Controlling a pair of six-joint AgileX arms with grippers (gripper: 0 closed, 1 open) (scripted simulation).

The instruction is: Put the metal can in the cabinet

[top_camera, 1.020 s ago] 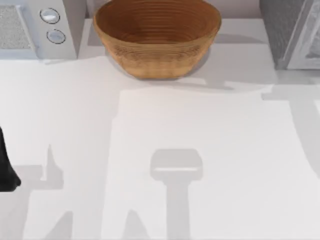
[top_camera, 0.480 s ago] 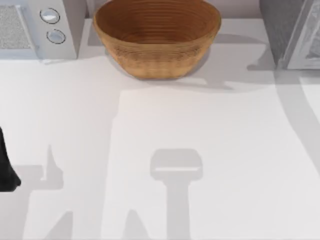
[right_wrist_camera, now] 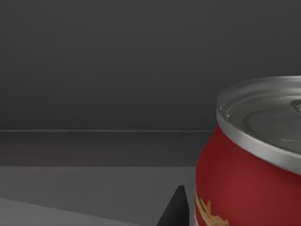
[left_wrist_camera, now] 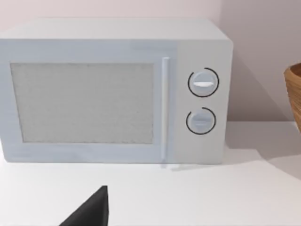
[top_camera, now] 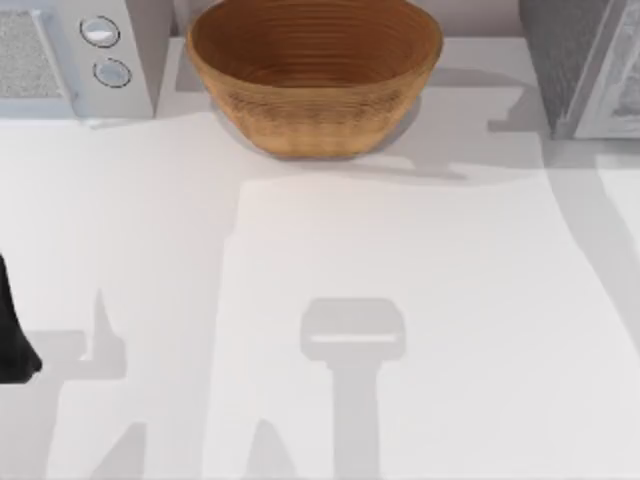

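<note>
red metal can (right_wrist_camera: pixel 244 174) with smooth silver lid sits upright inside the dark cabinet (top_camera: pixel 580 60), close against the right gripper, whose finger state is unclear. likely light, rigid, slippery; best grasped around its sides.

My left arm (top_camera: pixel 12 330) sits parked at nine o'clock of the table; a dark fingertip (left_wrist_camera: pixel 89 212) shows.

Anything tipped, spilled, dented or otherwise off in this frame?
Nothing stands out. The metal can is upright and undented against a dark interior in the right wrist view. The wicker bowl, the microwave and the cabinet stand square at the back of the table, with no spills.
</note>
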